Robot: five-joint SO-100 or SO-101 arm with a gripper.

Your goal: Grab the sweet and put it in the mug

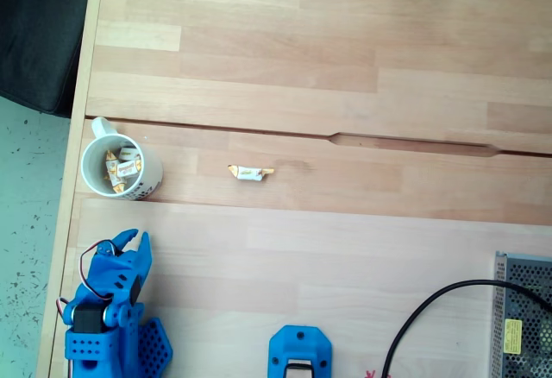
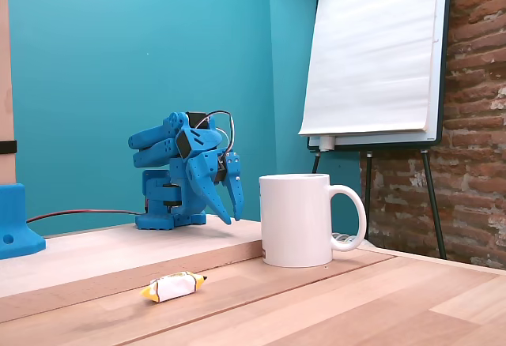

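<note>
Pale wooden table (image 1: 345,248) of jointed planks, with a raised step running across it; teal wall (image 2: 118,62) behind in a fixed view, brick wall (image 2: 478,125) and a flipchart easel (image 2: 375,54) off to the side. Speckled floor (image 1: 26,223) and a dark cloth (image 1: 39,24) past the table edge in a fixed view from above.

White mug (image 1: 129,171) upright, just ahead of the pincer's tips in the view from above, handle pointing away from the arm. Holds several wrapped candies (image 1: 121,169), white with orange ends; exact count not clear. In the side view the mug (image 2: 304,220) stands on the lower board, near the pincer and in front of it, handle to the right.

Blue pincer (image 1: 134,242) folded back over its own base, tips aimed toward the mug. In the side view, pincer (image 2: 229,204) pointing down, fingers narrowly parted, nothing between them, touching nothing. Arm (image 2: 178,172) curled up, at rest on the raised board.

Loose sweet (image 1: 251,173) flat on the table, well apart from the pincer, off to its right in the view from above and level with the mug. In the side view, sweet (image 2: 174,285) on the lower board, below and nearer the camera than the pincer, apart from the mug.

Black cable (image 1: 431,309) and a metal mesh box (image 1: 524,318) far to the right of the pincer in the view from above. A second blue printed part (image 1: 299,352) at the bottom edge.
</note>
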